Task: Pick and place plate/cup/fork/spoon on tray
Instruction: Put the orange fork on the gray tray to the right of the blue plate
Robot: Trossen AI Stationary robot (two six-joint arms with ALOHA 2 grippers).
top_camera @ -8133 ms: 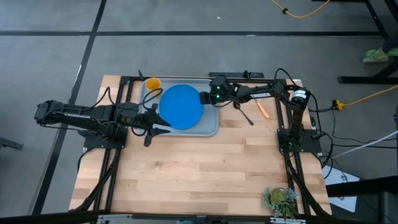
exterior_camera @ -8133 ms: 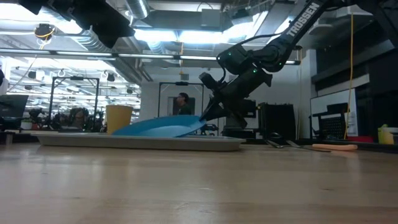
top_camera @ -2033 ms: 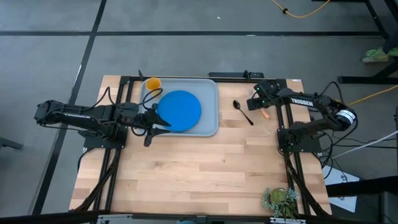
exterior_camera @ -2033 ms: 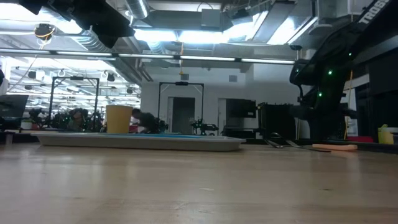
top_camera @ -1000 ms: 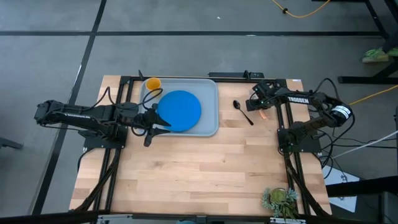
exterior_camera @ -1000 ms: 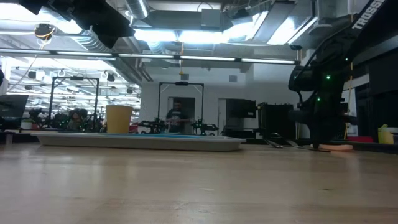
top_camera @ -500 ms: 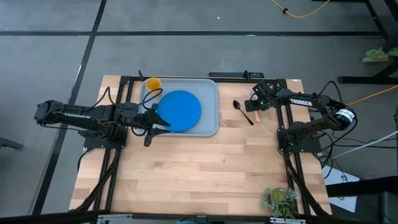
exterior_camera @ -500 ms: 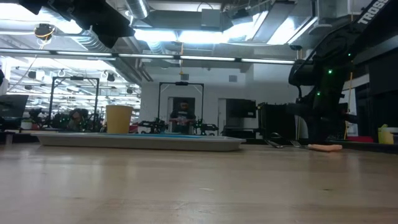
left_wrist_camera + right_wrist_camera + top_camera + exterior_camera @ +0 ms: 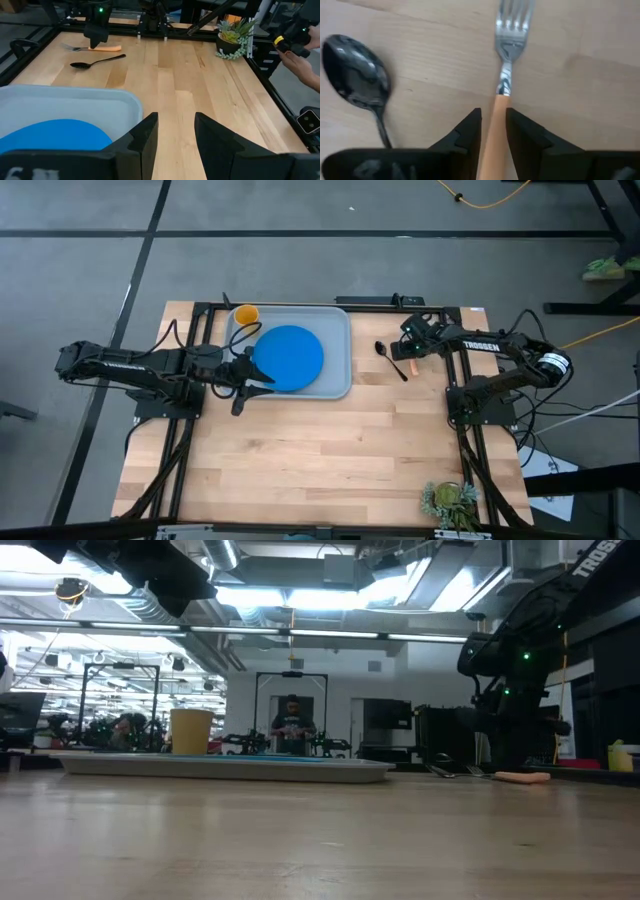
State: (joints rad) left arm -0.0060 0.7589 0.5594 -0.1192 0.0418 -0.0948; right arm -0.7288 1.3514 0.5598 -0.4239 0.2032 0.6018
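The grey-blue tray sits at the table's far side. The blue plate lies flat in it, and the yellow cup stands in its far left corner. Right of the tray, the dark spoon lies on the wood. Beside it is the fork, with pale tines and an orange handle. My right gripper is over the fork, open around it. My left gripper waits open at the tray's near left edge, with nothing between its fingers. My right gripper has the fork's orange handle between its two fingers, close to where the metal neck joins it. The fingers come from above, pointing down, and stand across the handle. The fork lies level at table height.
A small potted plant stands at the table's near right corner. The near half of the wooden table is bare. A person's hand shows beyond the table's edge, and a person stands far back in the room.
My right gripper has gone toward the table's right edge, over to the fork. The fork has shifted a little, staying level at table height.
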